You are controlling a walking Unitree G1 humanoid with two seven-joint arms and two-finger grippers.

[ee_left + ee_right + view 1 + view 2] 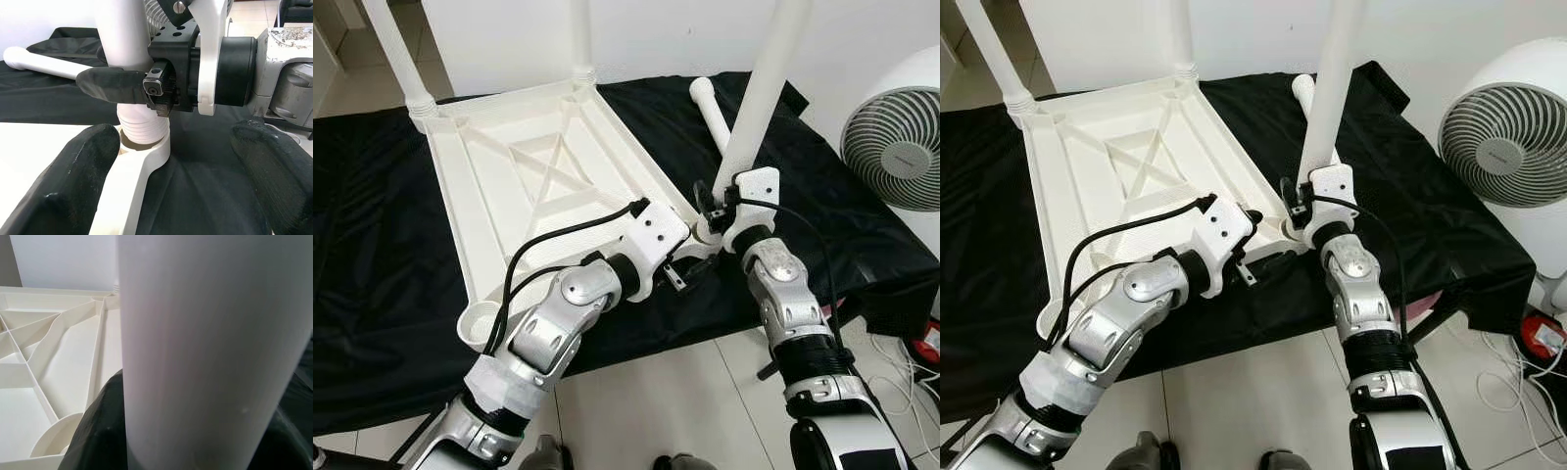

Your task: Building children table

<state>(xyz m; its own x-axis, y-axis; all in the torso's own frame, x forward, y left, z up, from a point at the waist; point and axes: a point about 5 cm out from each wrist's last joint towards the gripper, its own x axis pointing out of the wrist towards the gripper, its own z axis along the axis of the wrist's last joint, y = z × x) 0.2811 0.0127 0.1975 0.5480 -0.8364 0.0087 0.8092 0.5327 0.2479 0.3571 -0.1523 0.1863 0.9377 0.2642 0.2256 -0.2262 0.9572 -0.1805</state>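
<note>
The white table top [509, 186] lies upside down on a black cloth. Two white legs [396, 49] [579, 39] stand in its far corners. My right gripper [715, 206] is shut on a third leg [759, 98], held upright with its threaded end [144, 129] in the near right corner socket [142, 156]. My left gripper [690, 269] is open, one finger [63, 196] on each side of that corner, touching neither the leg nor the socket. The right wrist view looks along the leg [210, 347] over the table's ribbed underside [63, 357].
A fourth leg [710, 113] lies loose on the cloth behind the right gripper. The near left corner socket [480, 328] holds no leg. A white fan [901, 147] stands at the right, with cables on the tile floor [911, 362] below it.
</note>
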